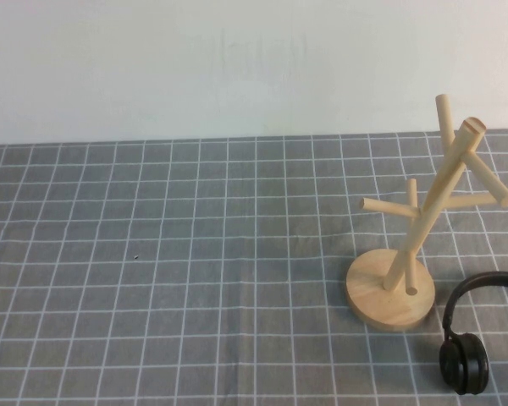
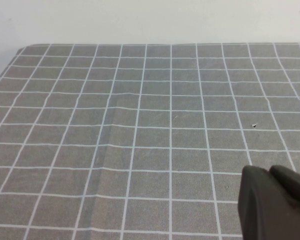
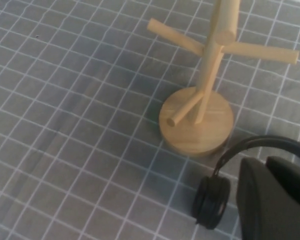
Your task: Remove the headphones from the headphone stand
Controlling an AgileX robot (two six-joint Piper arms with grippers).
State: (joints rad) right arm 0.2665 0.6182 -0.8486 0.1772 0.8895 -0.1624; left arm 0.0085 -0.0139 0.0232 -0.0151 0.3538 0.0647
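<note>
The light wooden headphone stand (image 1: 429, 203) stands upright at the right of the table, and its pegs are bare. It also shows in the right wrist view (image 3: 196, 122). The black headphones (image 1: 463, 362) lie flat on the cloth just right of and in front of the stand's base, partly cut off by the picture edge. In the right wrist view one ear cup (image 3: 212, 201) and the headband show beside my right gripper (image 3: 265, 161), which is shut, empty and held above them. My left gripper (image 2: 267, 170) is shut and empty over bare cloth. Neither gripper shows in the high view.
A grey cloth with a white grid (image 1: 195, 279) covers the table. A white wall (image 1: 237, 59) runs along the far edge. A small dark speck (image 1: 135, 256) lies on the cloth at the left.
</note>
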